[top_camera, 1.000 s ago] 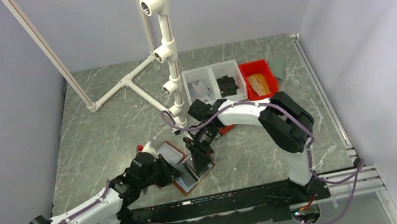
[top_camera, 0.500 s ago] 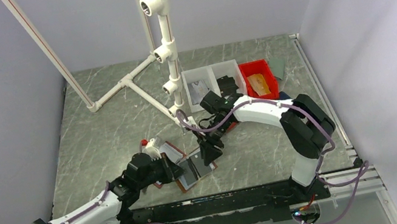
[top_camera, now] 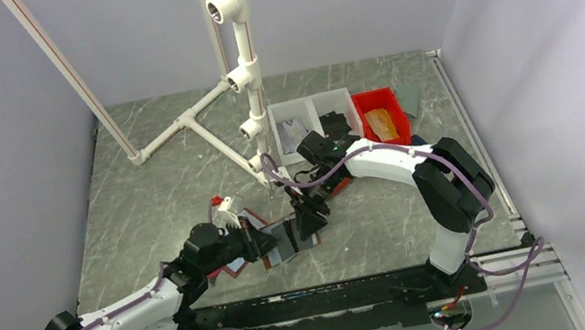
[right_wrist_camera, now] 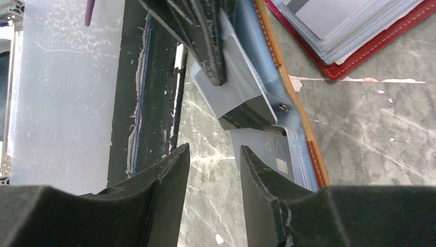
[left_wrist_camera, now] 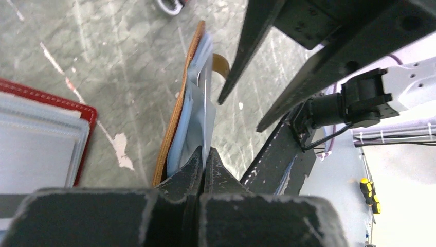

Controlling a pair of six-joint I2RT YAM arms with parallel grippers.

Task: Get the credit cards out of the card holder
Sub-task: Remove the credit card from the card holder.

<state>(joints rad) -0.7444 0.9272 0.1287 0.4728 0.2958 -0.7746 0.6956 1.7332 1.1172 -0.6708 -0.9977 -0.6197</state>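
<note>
Moved since 1 second ago: tan card holder (top_camera: 289,240) now lifted higher off the tabletop (top_camera: 150,199); right claw (right_wrist_camera: 213,154) drawn back a little to the right. Left claw (left_wrist_camera: 204,163): clamped shut on a blue-grey sleeve (right_wrist_camera: 241,92) of the card holder, which appears tilted up off the tabletop. Right claw: jaws part-open, empty, just beside 1 exposed credit card (right_wrist_camera: 270,154) peeking from a sleeve. Red holder (left_wrist_camera: 41,134): lies open nearby. Risk 1: the credit card sits outside the jaw gap, so closing here likely pinches plastic or nothing. Risk 2: a hard tug could strip the thin sleeve from the left claw.
</note>
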